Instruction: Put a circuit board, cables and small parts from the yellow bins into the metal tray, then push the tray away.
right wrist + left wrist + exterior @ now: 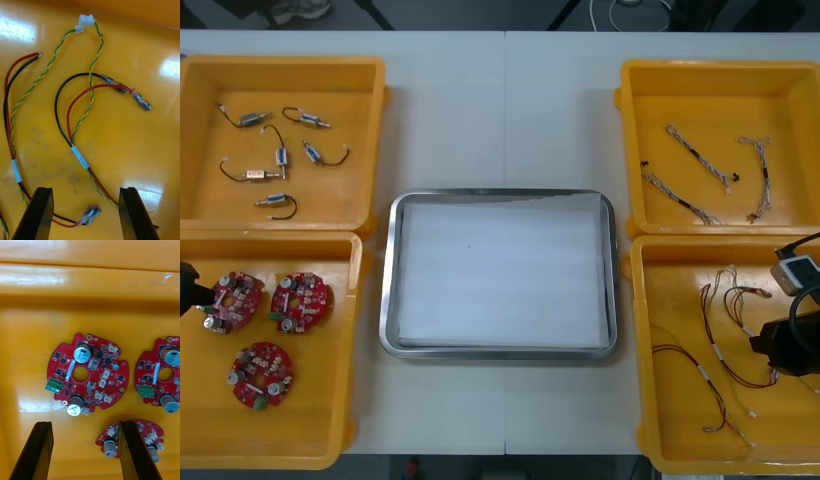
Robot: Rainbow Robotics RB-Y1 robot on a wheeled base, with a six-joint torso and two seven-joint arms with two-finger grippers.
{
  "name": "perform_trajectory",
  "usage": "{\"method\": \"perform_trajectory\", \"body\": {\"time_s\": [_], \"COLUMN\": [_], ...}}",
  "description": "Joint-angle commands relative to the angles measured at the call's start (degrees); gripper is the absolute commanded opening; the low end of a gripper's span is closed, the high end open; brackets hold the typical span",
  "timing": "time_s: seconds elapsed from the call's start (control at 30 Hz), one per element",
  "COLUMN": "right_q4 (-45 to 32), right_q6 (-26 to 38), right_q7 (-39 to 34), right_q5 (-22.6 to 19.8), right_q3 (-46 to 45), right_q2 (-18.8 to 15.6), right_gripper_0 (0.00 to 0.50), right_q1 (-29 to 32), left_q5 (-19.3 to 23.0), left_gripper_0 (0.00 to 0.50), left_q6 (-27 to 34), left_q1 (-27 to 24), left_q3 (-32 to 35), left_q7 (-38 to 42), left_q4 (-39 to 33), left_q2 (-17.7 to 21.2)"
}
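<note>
Three round red circuit boards point(235, 300) lie in the near-left yellow bin point(340, 350). My left gripper point(188, 285) hovers at that bin's left side. In the left wrist view it point(84, 423) stands open above the bin floor, one circuit board point(88, 377) just beyond its fingertips and another partly behind one finger point(135, 450). Over the near-right yellow bin point(650, 400), my right gripper point(785, 345) is open point(87, 189) above red and yellow cables point(80, 157), with a cable end point(90, 215) between the fingers. The metal tray point(387, 300), white inside, holds nothing.
The far-left yellow bin point(375, 90) holds several small metal parts point(280, 157) with black leads. Twisted blue and white cables point(695, 155) lie in the far-right yellow bin point(625, 150). Bare table lies beyond the tray, between the far bins.
</note>
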Motion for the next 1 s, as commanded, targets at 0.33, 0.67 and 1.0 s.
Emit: {"method": "perform_trajectory", "body": {"time_s": [0.33,0.67,1.0], "right_q4": [5.52,8.25,8.42], "right_q6": [-8.4,-11.74,-10.16], "right_q7": [8.41,8.5,8.06], "right_q5": [0.89,1.33,1.15], "right_q3": [4.28,7.26,7.44], "right_q2": [-2.89,-3.6,-3.77], "right_gripper_0": [0.5,0.5,0.0], "right_q1": [0.94,0.94,0.94], "left_q5": [2.44,3.67,3.93], "left_gripper_0": [0.5,0.5,0.5], "left_q6": [-5.66,-7.33,-10.05], "left_q1": [3.54,4.16,4.25], "left_q3": [-1.79,-3.73,-5.66], "left_q7": [-11.31,-11.48,-10.87], "left_q4": [4.82,7.55,8.78], "left_q2": [2.49,2.49,2.49]}}
